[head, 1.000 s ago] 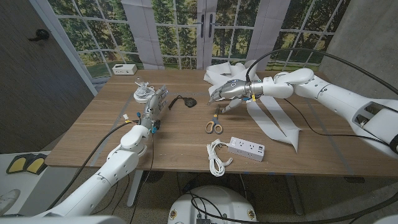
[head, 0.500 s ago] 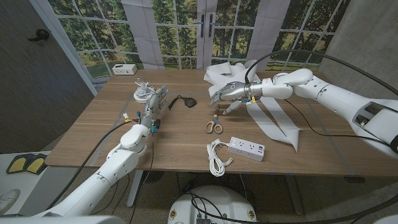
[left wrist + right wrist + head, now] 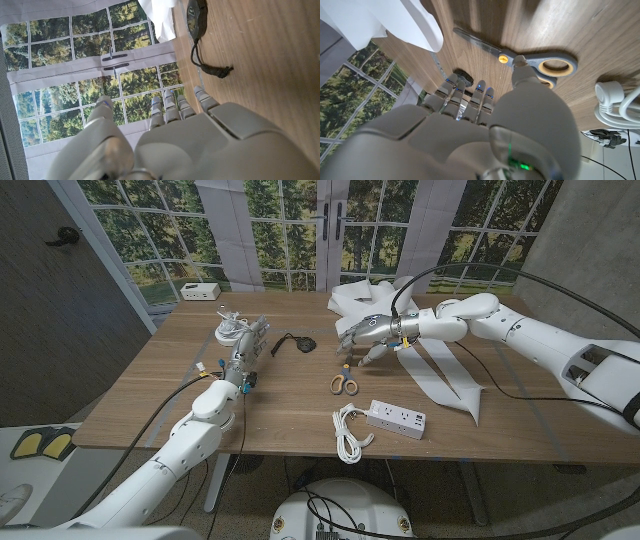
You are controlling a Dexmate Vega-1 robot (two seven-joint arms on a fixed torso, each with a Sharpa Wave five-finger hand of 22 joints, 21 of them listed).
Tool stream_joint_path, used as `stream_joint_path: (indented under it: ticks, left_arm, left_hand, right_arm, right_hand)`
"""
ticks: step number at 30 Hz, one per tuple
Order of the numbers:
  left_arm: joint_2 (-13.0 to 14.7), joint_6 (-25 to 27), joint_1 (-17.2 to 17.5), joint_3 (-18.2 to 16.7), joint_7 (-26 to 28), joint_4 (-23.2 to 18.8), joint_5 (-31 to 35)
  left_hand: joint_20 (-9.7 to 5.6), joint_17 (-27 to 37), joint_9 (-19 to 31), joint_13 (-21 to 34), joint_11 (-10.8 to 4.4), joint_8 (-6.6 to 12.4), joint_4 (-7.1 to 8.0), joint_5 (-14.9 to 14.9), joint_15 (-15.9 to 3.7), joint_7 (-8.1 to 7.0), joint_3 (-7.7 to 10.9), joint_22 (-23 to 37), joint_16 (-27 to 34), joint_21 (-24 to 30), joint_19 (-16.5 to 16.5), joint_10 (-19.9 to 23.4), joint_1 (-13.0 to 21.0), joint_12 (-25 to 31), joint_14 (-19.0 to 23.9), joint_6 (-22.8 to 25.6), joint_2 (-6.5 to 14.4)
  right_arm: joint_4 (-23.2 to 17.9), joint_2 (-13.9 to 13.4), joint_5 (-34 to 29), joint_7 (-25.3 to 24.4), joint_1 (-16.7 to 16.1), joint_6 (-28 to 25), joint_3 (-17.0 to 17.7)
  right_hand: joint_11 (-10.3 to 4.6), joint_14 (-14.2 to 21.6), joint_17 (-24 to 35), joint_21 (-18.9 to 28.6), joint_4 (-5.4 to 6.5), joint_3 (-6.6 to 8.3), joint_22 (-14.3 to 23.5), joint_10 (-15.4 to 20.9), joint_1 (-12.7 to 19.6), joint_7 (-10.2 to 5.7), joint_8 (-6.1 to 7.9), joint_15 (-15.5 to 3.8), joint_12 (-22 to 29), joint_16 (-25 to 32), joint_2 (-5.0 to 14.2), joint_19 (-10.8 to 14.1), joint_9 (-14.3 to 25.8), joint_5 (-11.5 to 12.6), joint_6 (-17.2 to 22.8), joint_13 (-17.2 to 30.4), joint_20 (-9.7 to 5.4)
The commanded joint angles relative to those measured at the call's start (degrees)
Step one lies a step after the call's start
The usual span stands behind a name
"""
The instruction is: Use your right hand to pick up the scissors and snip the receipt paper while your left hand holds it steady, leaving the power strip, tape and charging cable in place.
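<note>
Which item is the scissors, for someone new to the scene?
On the wooden table, look just below the right hand, near the table's middle. The scissors lie there, above the white power strip: the only thing with orange-and-grey loop handles.

The wooden bench (image 3: 150, 395) stands before a backdrop (image 3: 270, 225) printed with windows and green trees. A small white box (image 3: 201, 289) sits at the bench's far left corner. A dark door (image 3: 60, 310) with a black handle (image 3: 62, 236) rises on the left. Yellow-and-black objects (image 3: 35, 442) lie on a white surface left of the bench.
</note>
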Motion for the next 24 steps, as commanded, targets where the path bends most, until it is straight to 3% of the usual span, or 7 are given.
stream_joint_path:
  ticks: [1,10,11,12,24]
  left_arm:
    - [0.11,-0.22,0.35,-0.26,-0.08,0.04,-0.35]
    - [0.33,-0.15,0.64,-0.55,-0.10,-0.14,-0.63]
    - [0.32,-0.19,0.64,-0.55,-0.12,-0.09,-0.62]
    - [0.32,-0.17,0.64,-0.55,-0.13,-0.07,-0.65]
    - [0.22,-0.45,0.49,-0.86,-0.99,0.36,-1.53]
  left_hand:
    - [0.23,0.19,0.33,0.13,-0.30,0.00,0.08,0.40,0.16,0.03,-0.13,0.25,0.18,0.31,0.16,0.51,-0.22,0.01,0.43,0.52,-0.08]
    - [0.20,0.19,0.33,0.13,0.02,-0.04,0.05,0.40,0.14,0.06,-0.15,0.25,0.15,0.30,0.11,0.50,-0.27,-0.03,0.37,0.43,-0.05]
    - [0.18,0.19,0.33,0.13,-0.02,-0.03,0.05,0.40,0.13,0.05,-0.16,0.25,0.15,0.31,0.13,0.47,-0.27,-0.04,0.36,0.46,-0.04]
    - [0.19,0.19,0.33,0.13,-0.04,-0.03,0.05,0.40,0.15,0.07,-0.16,0.25,0.15,0.30,0.12,0.43,-0.28,-0.06,0.37,0.47,-0.04]
    - [0.33,0.19,0.33,0.13,0.00,-0.02,0.01,0.41,0.20,0.12,-0.18,0.25,0.14,0.28,0.03,0.49,-0.33,-0.06,0.33,0.49,0.00]
  right_arm:
    - [0.36,0.78,-0.04,0.80,0.14,-1.47,-0.90]
    - [0.70,1.35,1.40,3.02,0.06,-2.20,-1.42]
    - [0.86,1.54,2.87,5.04,0.05,-2.33,-1.33]
    - [0.78,1.62,3.20,5.89,0.06,-2.50,-1.36]
    - [1.47,2.27,2.54,5.85,0.27,-3.20,-2.10]
  right_hand:
    - [-0.02,-0.44,0.25,-0.12,-0.03,0.34,0.03,-0.13,0.93,0.06,0.15,-9.77,0.10,-0.10,0.19,-0.47,0.10,0.13,0.17,0.26,-0.35]
    - [0.07,-0.36,0.42,0.02,0.11,0.35,0.01,0.32,1.00,0.17,0.22,-9.69,0.32,0.08,0.39,-0.80,0.13,0.15,0.31,0.48,-0.42]
    - [0.00,-0.66,0.47,0.03,0.16,0.30,0.01,0.01,0.93,0.19,0.21,-9.44,0.20,0.00,0.36,-0.90,0.14,0.13,0.29,0.53,-0.39]
    - [0.65,-1.01,0.66,0.13,0.33,0.16,0.01,-0.66,0.72,0.50,-0.05,-9.13,-0.04,0.00,0.32,-1.08,0.15,0.09,-0.37,0.65,-0.26]
    - [-0.14,-2.05,1.04,0.16,0.35,0.05,0.00,-1.39,0.81,0.59,-0.57,-9.22,-0.21,-0.09,0.34,-1.92,0.19,0.13,-2.05,1.08,-0.09]
